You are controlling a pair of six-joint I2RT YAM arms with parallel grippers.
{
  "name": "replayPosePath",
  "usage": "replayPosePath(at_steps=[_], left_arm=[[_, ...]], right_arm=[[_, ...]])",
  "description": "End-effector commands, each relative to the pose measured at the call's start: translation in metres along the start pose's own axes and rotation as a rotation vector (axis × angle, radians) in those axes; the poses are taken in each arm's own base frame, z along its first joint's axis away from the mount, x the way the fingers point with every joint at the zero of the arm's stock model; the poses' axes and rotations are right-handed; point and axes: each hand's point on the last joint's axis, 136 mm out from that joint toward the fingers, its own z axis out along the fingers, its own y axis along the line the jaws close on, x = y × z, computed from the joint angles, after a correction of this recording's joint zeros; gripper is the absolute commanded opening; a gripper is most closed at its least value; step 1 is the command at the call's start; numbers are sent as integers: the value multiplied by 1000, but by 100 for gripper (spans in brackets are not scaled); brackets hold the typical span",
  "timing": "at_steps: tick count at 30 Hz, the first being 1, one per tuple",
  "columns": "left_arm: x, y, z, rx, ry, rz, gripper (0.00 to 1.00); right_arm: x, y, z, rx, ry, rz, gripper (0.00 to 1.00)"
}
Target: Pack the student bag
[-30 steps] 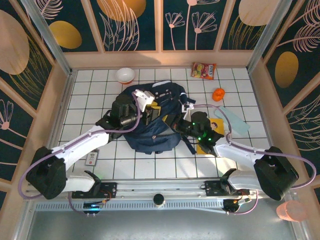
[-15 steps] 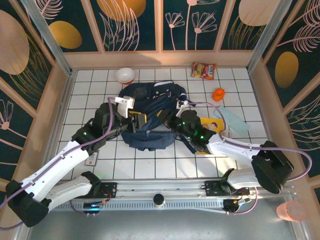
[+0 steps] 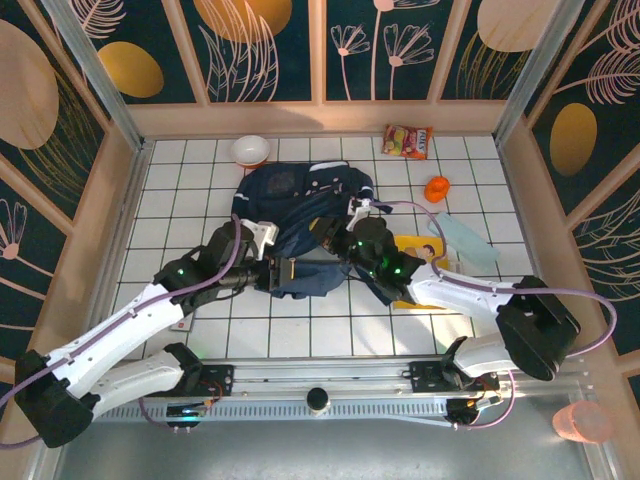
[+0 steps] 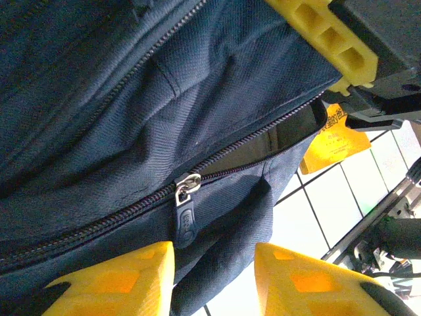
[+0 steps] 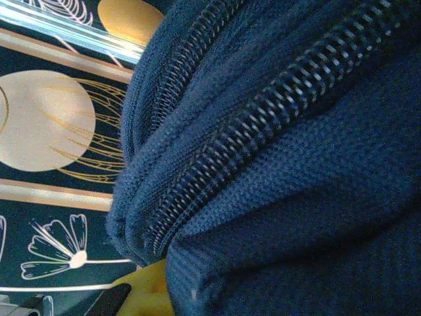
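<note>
The student bag (image 3: 300, 205), a navy-blue backpack, lies in the middle of the tiled table. My left gripper (image 3: 287, 271) is at its near edge. In the left wrist view its yellow fingers (image 4: 131, 280) stand apart around a hanging fold of the bag (image 4: 223, 230), with a gap beside the right finger. A zipper pull (image 4: 186, 214) hangs just above them, and the zipper gapes further right. My right gripper (image 3: 338, 236) is shut on the bag's fabric at its right side. Close-up zipper teeth (image 5: 263, 118) and one yellow finger (image 5: 141, 289) appear in the right wrist view.
A white bowl (image 3: 250, 150) sits behind the bag. A snack packet (image 3: 408, 141) and a small orange object (image 3: 437, 188) lie at the back right. A pale blue face mask (image 3: 470, 241) and a yellow booklet (image 3: 425, 252) lie right of the bag, under the right arm.
My left gripper has come down off the top of the bag to its near edge. The right gripper has shifted left and back, and the bag's near side has bunched up.
</note>
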Motion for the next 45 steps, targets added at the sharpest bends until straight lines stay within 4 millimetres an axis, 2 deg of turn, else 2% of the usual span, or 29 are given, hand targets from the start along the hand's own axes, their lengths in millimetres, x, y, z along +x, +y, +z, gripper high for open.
replayPosePath(at_steps=[1, 9, 16, 22, 25, 26, 35, 41, 45], left_arm=[[6, 4, 6, -33, 34, -38, 36], [7, 30, 14, -203, 19, -64, 34], [-4, 45, 15, -287, -55, -109, 29], [-8, 33, 24, -217, -68, -158, 15], [-8, 24, 26, -169, -57, -164, 2], [-9, 22, 25, -157, -55, -164, 0], [-4, 14, 20, -118, -21, -179, 0], [-2, 34, 12, -193, 1, -129, 0], [-10, 45, 3, -274, 17, 24, 0]], right_arm=[[-23, 42, -2, -95, -105, -29, 0], [-18, 53, -1, -110, -121, -39, 0], [-10, 63, 0, -128, -114, -54, 0], [-4, 62, 5, -113, -90, -67, 0], [-3, 58, 6, -96, -84, -76, 0], [-2, 56, 6, -86, -84, -78, 0], [3, 36, 4, -7, -56, -124, 0], [7, 28, -5, 26, -13, -178, 0], [5, 26, -13, 11, 19, -206, 0]])
